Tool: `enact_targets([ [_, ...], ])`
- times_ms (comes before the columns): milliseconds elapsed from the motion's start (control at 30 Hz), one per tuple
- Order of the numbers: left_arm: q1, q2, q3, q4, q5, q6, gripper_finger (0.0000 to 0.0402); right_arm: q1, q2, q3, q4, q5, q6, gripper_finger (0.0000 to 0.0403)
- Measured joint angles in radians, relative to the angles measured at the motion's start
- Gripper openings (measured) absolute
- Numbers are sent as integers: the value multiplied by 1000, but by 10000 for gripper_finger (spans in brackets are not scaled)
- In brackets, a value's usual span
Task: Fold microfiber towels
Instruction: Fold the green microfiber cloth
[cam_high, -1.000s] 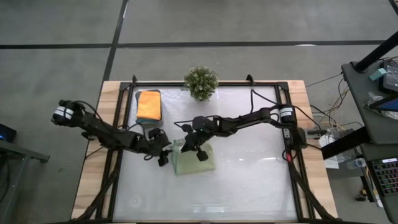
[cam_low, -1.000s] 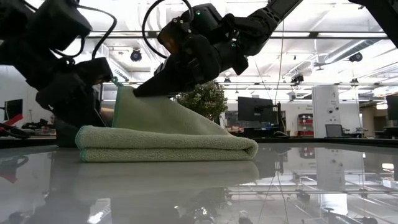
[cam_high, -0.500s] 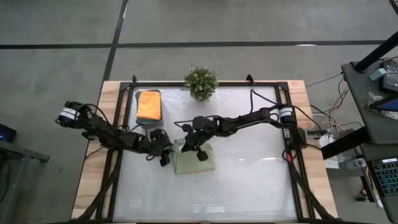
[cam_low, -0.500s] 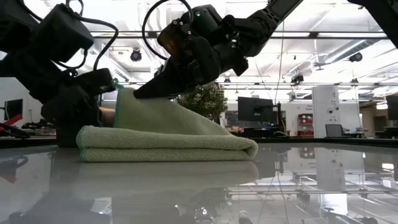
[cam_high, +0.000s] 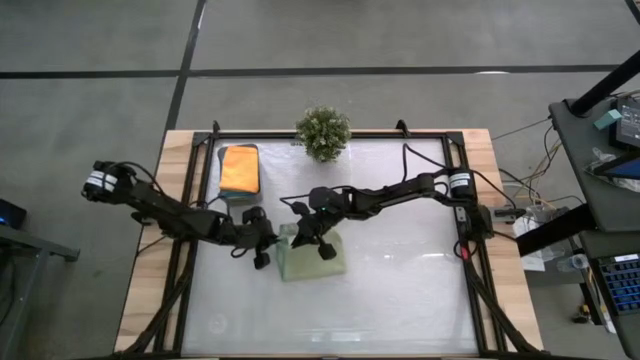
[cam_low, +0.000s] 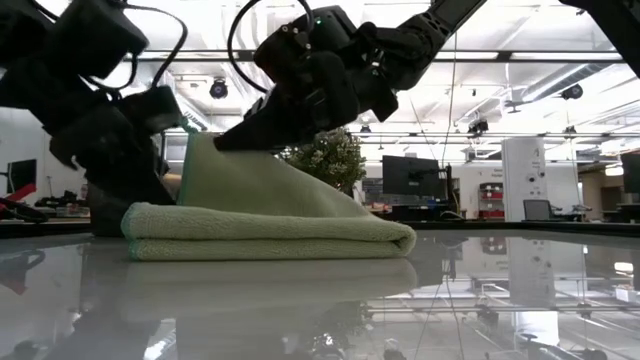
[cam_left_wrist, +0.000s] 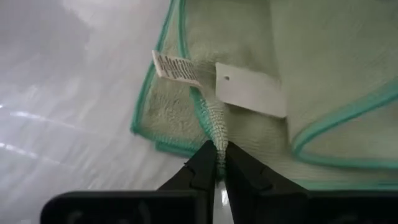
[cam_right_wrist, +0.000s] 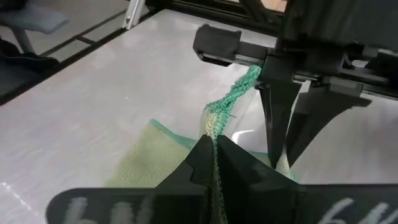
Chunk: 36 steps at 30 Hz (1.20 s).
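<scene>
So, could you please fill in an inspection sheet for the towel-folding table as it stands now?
Surface: glossy white table in a dark frame.
Job's things: sage-green towel partly folded at centre, one edge lifted; its white tag shows. Orange towel folded, on other folded towels at the back left.
Clutter: small bushy plant at the back edge.
Grippers: left gripper shut on the green towel's teal hem; right gripper shut on the lifted edge.
Cables: black leads looping along both arms.
Surroundings: concrete floor, equipment bench at the right; no person seen.
</scene>
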<state>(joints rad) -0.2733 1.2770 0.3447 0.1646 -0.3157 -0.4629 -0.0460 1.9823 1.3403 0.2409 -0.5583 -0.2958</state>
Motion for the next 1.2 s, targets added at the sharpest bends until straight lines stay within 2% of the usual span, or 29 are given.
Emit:
enact_targets([
  [100,0,-42,0,2,-7,20,13,0,0,7,3,15,-2,9],
  [233,0,-104,10,4,-13,64,13,0,0,7,4,141,-18,9],
  [433,1,-166,17,8,-30,134,13,-3,0,7,21,208,-21,9],
  [600,5,-156,12,3,-39,138,13,-8,0,7,35,256,-37,9],
  [733,7,-109,12,4,-86,139,13,-11,0,7,49,357,-14,9],
  [967,12,-68,27,11,-118,157,13,-12,0,7,48,349,-7,16],
  [1200,12,-87,26,10,-144,157,13,-19,0,5,44,355,8,67],
])
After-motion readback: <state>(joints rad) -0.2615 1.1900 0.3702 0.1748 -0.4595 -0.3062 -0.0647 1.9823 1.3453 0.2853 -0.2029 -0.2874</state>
